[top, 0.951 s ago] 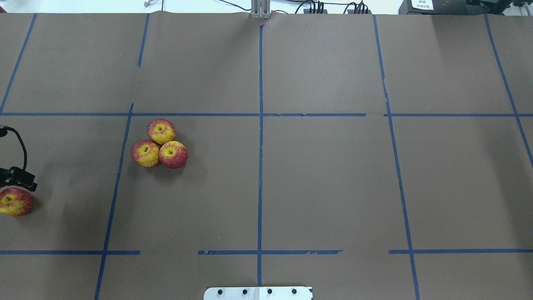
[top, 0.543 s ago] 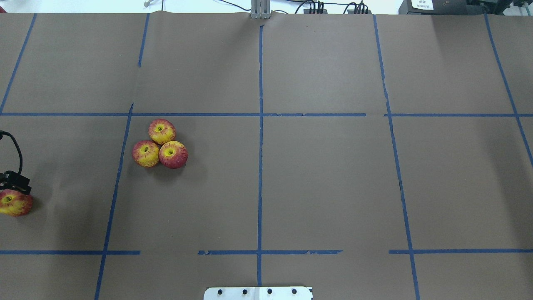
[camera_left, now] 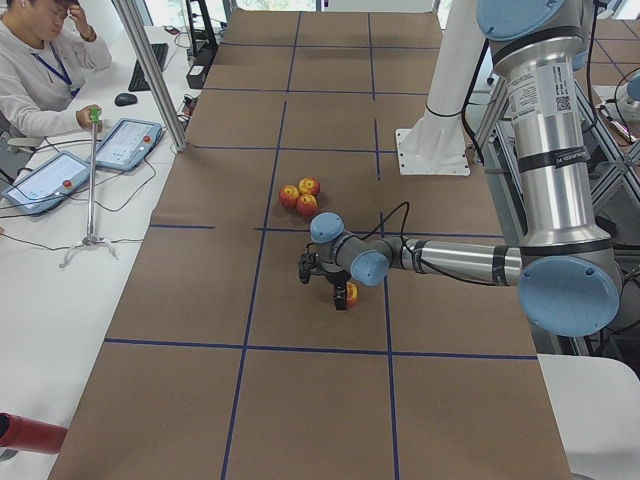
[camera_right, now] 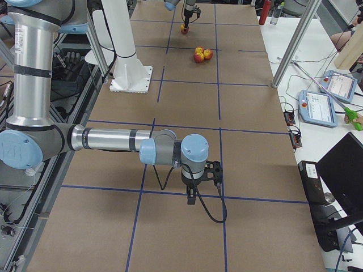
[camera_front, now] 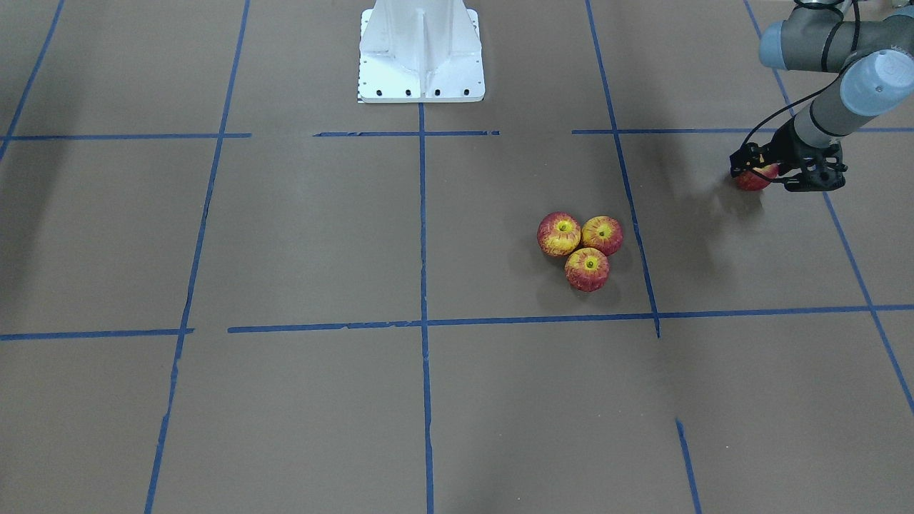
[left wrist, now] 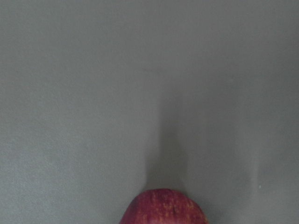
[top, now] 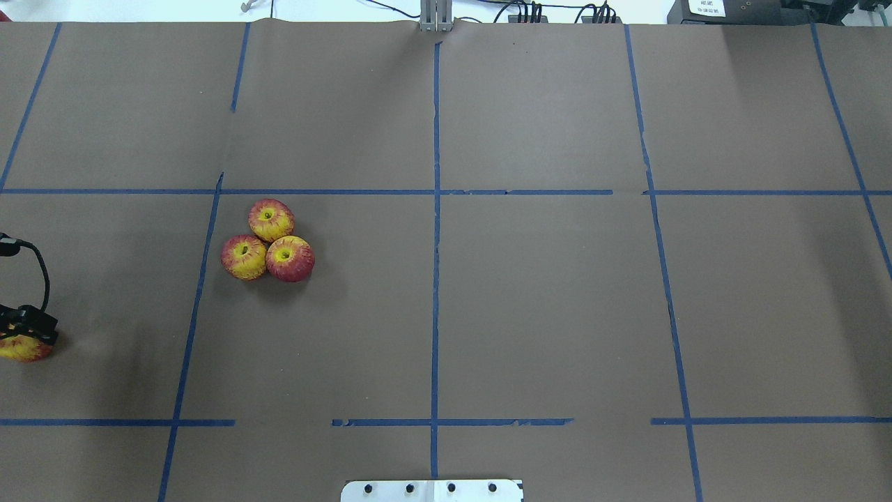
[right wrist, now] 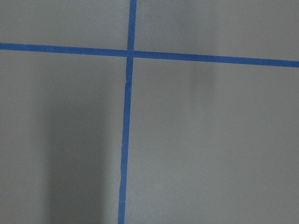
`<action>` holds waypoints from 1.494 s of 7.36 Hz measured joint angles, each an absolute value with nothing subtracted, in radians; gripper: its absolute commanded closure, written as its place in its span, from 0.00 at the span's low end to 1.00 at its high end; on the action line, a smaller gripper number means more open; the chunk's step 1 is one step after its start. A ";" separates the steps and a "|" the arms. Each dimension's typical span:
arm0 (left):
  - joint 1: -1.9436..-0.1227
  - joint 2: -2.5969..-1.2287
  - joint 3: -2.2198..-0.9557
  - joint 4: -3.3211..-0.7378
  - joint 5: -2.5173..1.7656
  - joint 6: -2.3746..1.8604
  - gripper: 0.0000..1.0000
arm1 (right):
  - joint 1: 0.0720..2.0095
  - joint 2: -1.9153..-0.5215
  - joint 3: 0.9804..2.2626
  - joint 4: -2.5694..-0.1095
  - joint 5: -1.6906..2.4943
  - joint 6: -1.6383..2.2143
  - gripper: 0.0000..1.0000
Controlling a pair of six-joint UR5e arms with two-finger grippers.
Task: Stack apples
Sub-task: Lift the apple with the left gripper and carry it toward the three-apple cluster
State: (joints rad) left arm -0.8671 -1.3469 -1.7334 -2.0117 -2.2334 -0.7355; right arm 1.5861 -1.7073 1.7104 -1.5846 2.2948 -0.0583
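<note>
Three apples sit touching in a cluster on the brown table, left of centre: one at the back (top: 271, 219), one front left (top: 244, 256), one front right (top: 290, 259). They also show in the front-facing view (camera_front: 580, 250). The fourth apple (top: 26, 348) lies at the far left edge, alone. My left gripper (top: 22, 329) is low over it, jaws apart on either side of the apple (camera_front: 753, 178). The left wrist view shows only the apple's top (left wrist: 163, 207). My right gripper (camera_right: 191, 198) hangs over bare table far from the apples; it is open.
The white robot base plate (camera_front: 421, 64) stands at the table's near middle edge. Blue tape lines (top: 435, 244) grid the table. An operator (camera_left: 40, 60) with tablets (camera_left: 120, 145) sits beyond the far side, behind a metal pole (camera_left: 150, 75).
My left gripper has come down and towards the lone apple and now covers its top. The apples have not moved.
</note>
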 measured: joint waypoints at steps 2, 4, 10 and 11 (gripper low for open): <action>-0.854 -1.348 -1.725 -2.012 -2.235 -0.735 1.00 | 1.586 -1.707 1.710 -1.585 2.295 -0.058 0.00; -0.863 -1.346 -1.798 -1.984 -2.241 -0.738 1.00 | 1.586 -1.707 1.710 -1.585 2.295 -0.058 0.00; -0.868 -1.734 -1.866 -1.848 -2.268 -1.056 1.00 | 1.586 -1.707 1.710 -1.585 2.295 -0.058 0.00; -0.866 -1.792 -1.831 -1.841 -2.267 -1.092 1.00 | 1.586 -1.707 1.710 -1.585 2.295 -0.058 0.00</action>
State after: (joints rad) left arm -0.8660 -1.7920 -1.8311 -1.8415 -2.2671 -1.0923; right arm 1.5861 -1.7073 1.7104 -1.5846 2.2948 -0.0583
